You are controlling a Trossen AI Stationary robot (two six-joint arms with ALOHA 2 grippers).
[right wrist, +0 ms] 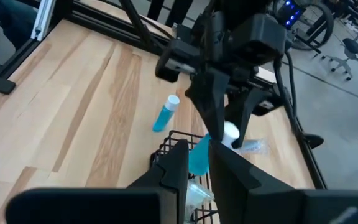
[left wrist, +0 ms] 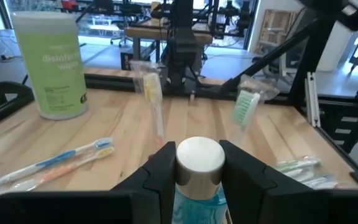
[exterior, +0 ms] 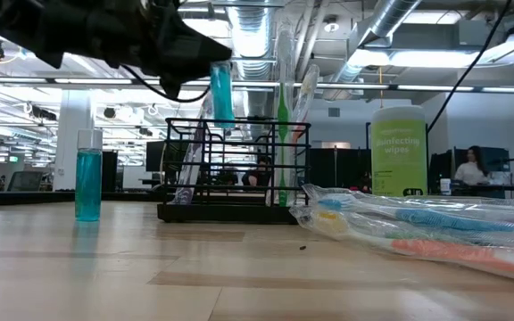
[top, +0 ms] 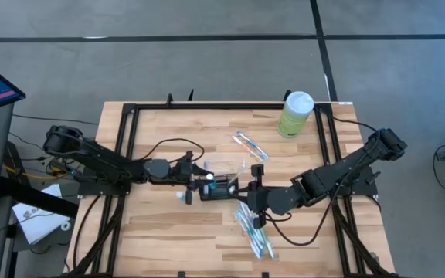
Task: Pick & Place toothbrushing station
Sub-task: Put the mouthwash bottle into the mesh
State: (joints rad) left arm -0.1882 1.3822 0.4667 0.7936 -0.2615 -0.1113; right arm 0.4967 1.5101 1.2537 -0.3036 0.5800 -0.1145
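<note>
Your toothbrushing station (exterior: 235, 169), the low black wire-mesh holder, stands near the middle of the desk (top: 168, 232), with wrapped toothbrushes standing upright in it. Your left gripper (left wrist: 199, 177) hangs over the station's left end, its fingers (left wrist: 244, 171) clamped on a blue bottle with a white cap (left wrist: 199, 163); the low view shows that bottle (exterior: 221, 94) lifted above the wire rim. A second blue bottle (exterior: 88, 174) stands upright on the desk just to the station's left.

Your right gripper (right wrist: 197, 165) sits at the station's right end; its fingers (right wrist: 176, 168) are close together with only a narrow gap, and you cannot tell from the pictures whether they grip the wire.

Loose packaged toothbrushes (top: 255, 232) lie on the desk toward its front edge, below the right gripper. More (top: 249, 145) lie toward the back edge. The pale-green wipes canister (top: 295, 114) stands near the back right corner.
</note>
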